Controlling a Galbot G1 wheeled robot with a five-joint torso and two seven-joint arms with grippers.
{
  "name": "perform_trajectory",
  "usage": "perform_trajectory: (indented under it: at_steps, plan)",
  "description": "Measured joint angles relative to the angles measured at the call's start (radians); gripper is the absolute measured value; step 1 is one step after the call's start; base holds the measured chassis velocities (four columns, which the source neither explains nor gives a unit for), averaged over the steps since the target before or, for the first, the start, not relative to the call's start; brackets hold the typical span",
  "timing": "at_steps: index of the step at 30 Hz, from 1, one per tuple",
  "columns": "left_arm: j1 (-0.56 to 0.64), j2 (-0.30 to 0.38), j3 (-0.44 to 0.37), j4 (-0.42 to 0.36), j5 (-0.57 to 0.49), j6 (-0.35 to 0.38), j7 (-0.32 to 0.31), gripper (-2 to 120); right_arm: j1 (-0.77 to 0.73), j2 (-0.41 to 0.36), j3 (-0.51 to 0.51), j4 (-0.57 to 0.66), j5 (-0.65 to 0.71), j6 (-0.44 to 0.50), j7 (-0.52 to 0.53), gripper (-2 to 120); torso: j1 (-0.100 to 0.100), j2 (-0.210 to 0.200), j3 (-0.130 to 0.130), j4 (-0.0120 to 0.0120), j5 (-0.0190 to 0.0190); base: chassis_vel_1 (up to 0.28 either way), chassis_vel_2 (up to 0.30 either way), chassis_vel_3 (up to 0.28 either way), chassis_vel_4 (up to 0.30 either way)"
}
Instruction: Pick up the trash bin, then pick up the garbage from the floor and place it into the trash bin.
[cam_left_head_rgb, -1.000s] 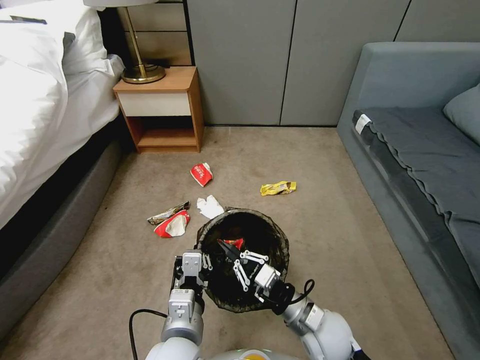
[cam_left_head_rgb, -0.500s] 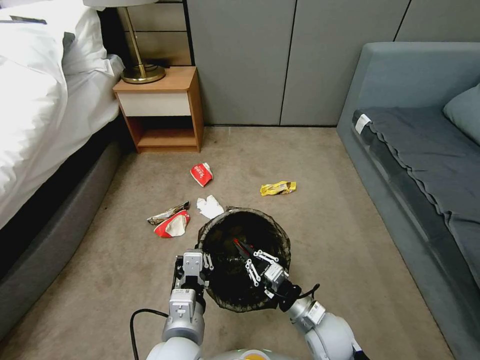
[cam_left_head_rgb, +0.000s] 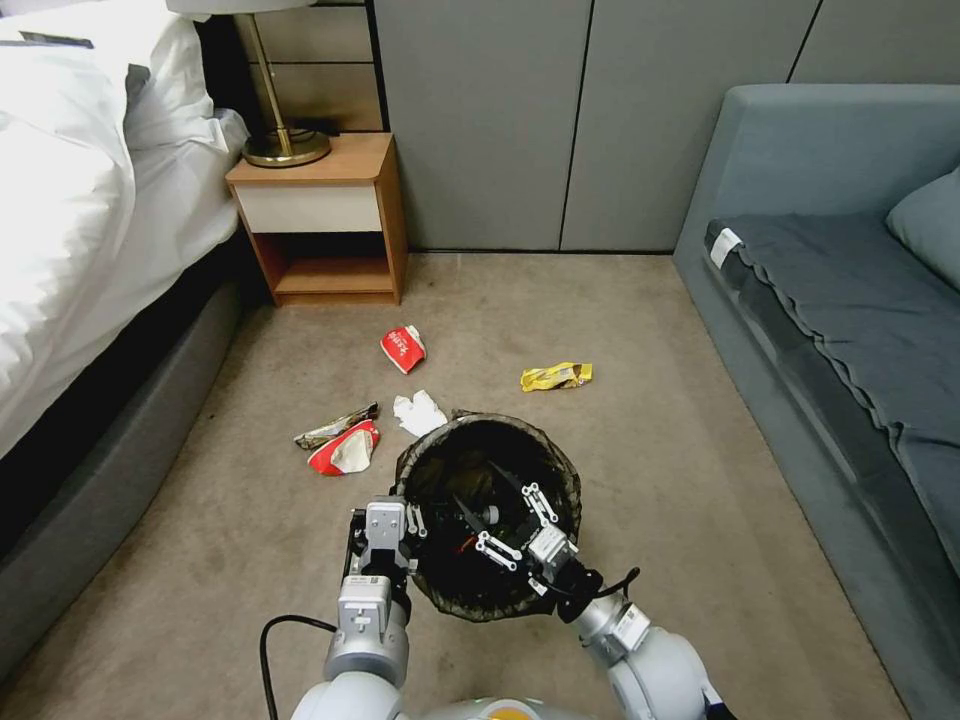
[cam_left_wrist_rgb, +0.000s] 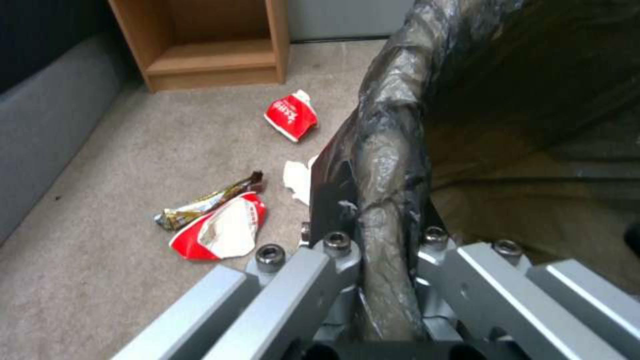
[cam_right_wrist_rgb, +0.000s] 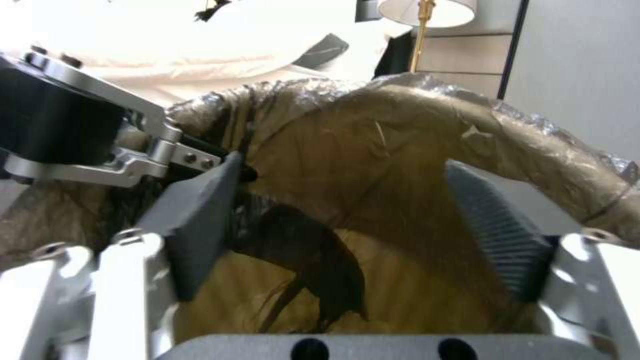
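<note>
Gripping the trash bin (cam_left_head_rgb: 490, 520) by its lined rim, the left gripper (cam_left_wrist_rgb: 373, 240) is holding it above the floor (cam_left_head_rgb: 700, 480) with jaws clamped. The right gripper (cam_left_head_rgb: 510, 520) is hanging inside the bin's mouth, jaws spread and empty. The crumpled tissue (cam_left_head_rgb: 418, 412) and yellow wrapper (cam_left_head_rgb: 556, 376) are lying beyond on the carpet, probably light and crushable; pinching a raised fold should work.

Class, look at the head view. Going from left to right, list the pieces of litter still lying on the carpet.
Brown-and-silver wrapper → crumpled red-and-white wrapper → red packet → white tissue → yellow wrapper.
</note>
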Motion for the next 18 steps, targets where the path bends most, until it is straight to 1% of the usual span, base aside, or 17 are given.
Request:
perform_trajectory:
  at_steps: [2,3,5,8,11,12,13,16,17,18]
  plan:
    - [0.000,0.001,0.000,0.001,-0.001,0.000,0.000,0,-0.005,0.002,-0.006,0.014,-0.005,0.007,0.015,89,0.000,0.000,0.000,0.0000,0.0000,0.000,0.000,0.000,0.000]
    - [0.000,0.001,0.000,0.001,-0.001,0.000,0.000,0,-0.005,0.002,-0.006,0.014,-0.005,0.007,0.015,89,0.000,0.000,0.000,0.0000,0.0000,0.000,0.000,0.000,0.000]
    - [-0.002,0.001,0.000,0.003,-0.002,0.000,0.000,0,-0.012,0.006,-0.009,0.046,-0.007,0.015,0.030,97,0.000,0.000,0.000,0.0000,0.0000,0.000,0.000,0.000,0.000]
    - [-0.003,0.001,0.000,0.005,-0.002,0.000,0.000,0,-0.019,0.012,-0.009,0.078,-0.013,0.023,0.040,100,0.000,0.000,0.000,0.0001,0.0000,0.000,0.000,0.000,0.000]
    - [-0.006,0.001,0.002,0.010,-0.003,0.000,0.001,0,-0.039,0.030,0.007,0.152,-0.036,0.039,0.092,100,0.000,0.000,0.000,0.0001,0.0000,0.000,0.000,0.000,0.000]
    - [-0.006,0.001,0.002,0.010,-0.003,0.000,0.001,0,-0.039,0.030,0.007,0.152,-0.036,0.039,0.092,100,0.000,0.000,0.000,0.0001,0.0000,0.000,0.000,0.000,0.000]
    - [-0.006,0.001,0.002,0.011,-0.004,0.000,0.001,0,-0.045,0.036,0.013,0.173,-0.043,0.040,0.114,100,0.000,0.000,0.000,0.0000,0.0000,0.000,0.000,0.000,0.000]
    - [-0.009,0.001,-0.003,0.014,-0.007,0.000,0.001,0,-0.086,0.062,0.059,0.274,-0.093,0.040,0.239,100,0.000,0.000,0.000,0.0000,0.0001,0.000,0.000,0.000,0.000]
    - [-0.009,0.001,-0.003,0.014,-0.007,0.000,0.001,0,-0.086,0.062,0.059,0.274,-0.093,0.040,0.239,100,0.000,0.000,0.000,0.0000,0.0001,0.000,0.000,0.000,0.000]
    - [-0.010,0.001,-0.007,0.015,-0.009,0.000,0.001,0,-0.103,0.069,0.073,0.306,-0.110,0.034,0.291,100,0.000,0.000,0.000,0.0000,-0.0001,0.000,0.000,0.000,0.000]
